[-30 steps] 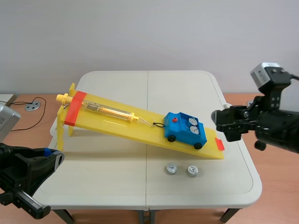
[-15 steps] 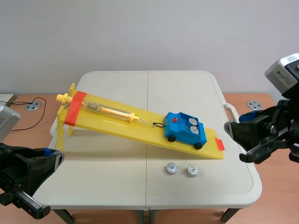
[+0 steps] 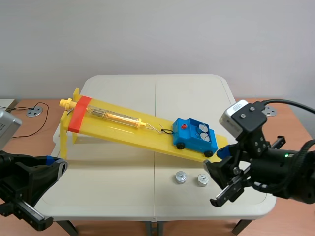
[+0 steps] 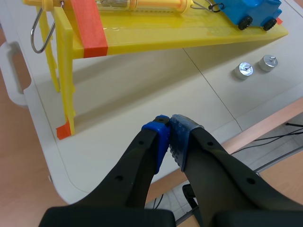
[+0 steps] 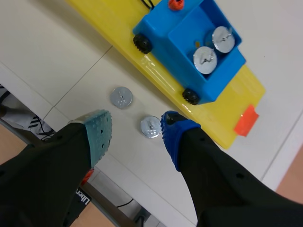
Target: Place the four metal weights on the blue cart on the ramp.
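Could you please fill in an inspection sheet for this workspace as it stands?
Surface: white table, seam down the middle.
Job's things: yellow ramp; blue cart at its low end carrying two cart weights; two loose weights on the table.
Clutter: nothing seen.
Grippers: left gripper shut, empty; right gripper open above the loose weights.
Cables: black cable looping from the right arm.
Surroundings: plain wall, wood surface.
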`<state>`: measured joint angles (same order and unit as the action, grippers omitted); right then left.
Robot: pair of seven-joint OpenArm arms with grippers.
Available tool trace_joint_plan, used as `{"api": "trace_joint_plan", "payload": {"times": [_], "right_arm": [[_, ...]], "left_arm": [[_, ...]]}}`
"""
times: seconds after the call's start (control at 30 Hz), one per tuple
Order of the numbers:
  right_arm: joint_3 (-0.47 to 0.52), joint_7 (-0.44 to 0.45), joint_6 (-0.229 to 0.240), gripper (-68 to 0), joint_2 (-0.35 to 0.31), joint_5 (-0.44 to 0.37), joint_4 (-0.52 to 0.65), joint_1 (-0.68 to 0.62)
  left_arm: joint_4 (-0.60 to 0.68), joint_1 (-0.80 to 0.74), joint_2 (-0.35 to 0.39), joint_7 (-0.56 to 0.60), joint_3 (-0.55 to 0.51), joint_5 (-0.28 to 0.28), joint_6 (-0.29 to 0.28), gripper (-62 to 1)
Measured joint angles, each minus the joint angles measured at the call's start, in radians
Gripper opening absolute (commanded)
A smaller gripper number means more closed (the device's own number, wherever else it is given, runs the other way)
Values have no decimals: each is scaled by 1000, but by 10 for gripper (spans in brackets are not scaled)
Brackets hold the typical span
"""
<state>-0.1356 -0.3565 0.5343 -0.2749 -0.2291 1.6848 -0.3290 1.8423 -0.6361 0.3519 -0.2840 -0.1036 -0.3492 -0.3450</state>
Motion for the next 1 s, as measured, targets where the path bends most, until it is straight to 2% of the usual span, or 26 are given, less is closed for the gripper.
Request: {"api": "trace_joint_plan", "payload": {"times": [0.2,0.5,1.0], "right_arm": [[-76,46,-34,-418,43,81,-129,68],[-155,105,-119,-419,120,173,-312,157],[-184,151,-158,-434,187,189,-507,254]], "left_arm": [[0,0,0,0,0,0,0,-573],[0,0,0,0,0,0,0,-573],[0,0,0,0,0,0,0,-573]]}}
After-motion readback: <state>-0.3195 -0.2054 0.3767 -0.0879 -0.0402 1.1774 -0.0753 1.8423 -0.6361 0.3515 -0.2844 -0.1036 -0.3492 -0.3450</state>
